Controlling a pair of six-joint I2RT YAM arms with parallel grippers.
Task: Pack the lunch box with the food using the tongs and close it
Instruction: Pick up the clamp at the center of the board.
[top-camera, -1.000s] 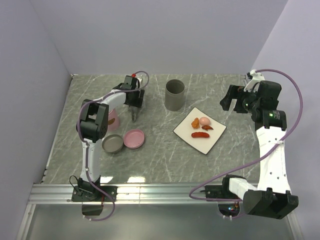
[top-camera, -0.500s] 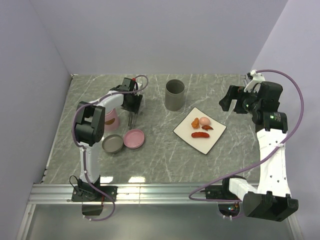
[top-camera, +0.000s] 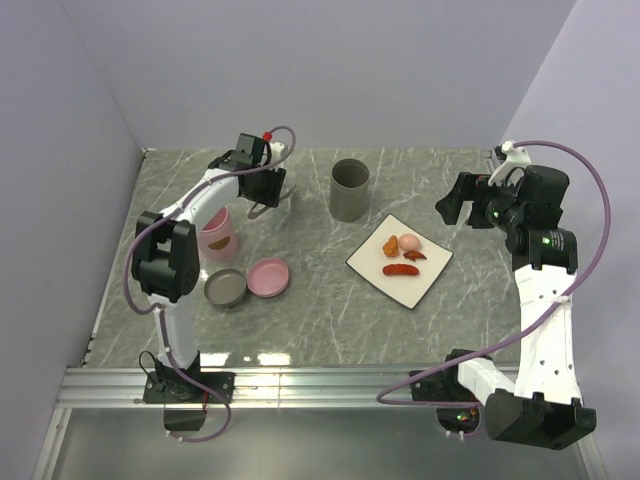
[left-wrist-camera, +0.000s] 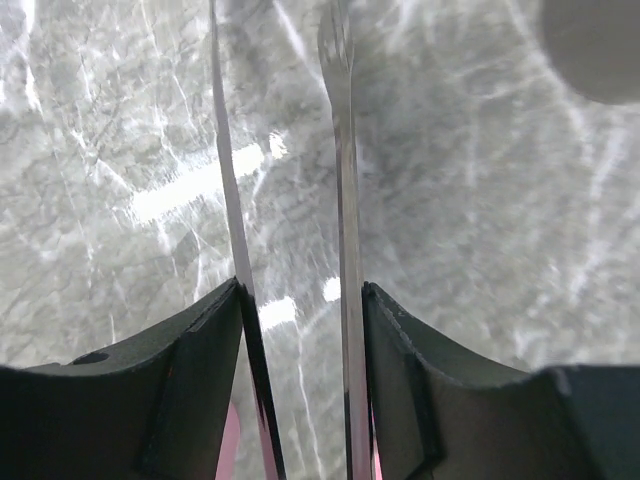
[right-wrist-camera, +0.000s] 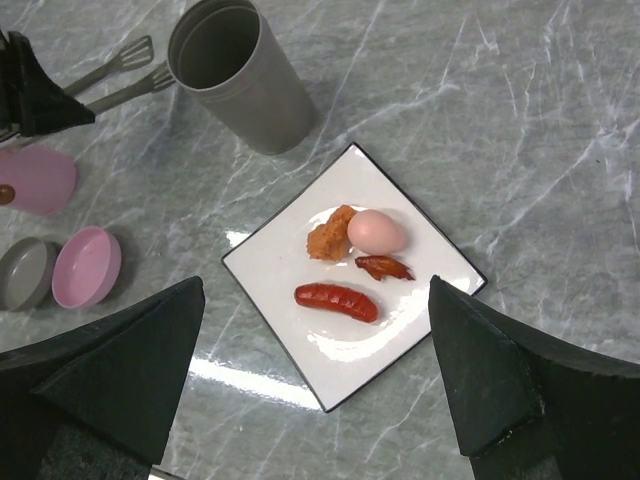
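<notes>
At the frame's upper left, the tongs were clamped between the left fingers for lifting food; the right fingers were spread wide.

your left gripper has pulled back toward the far wall, tightened onto the tongs and lifted them higher. your elbow drifted left, uncovering more of the pink container.

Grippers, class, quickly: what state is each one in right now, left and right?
Left gripper: closed on the tongs, gripping both arms.
Right gripper: open, holding nothing.
</notes>
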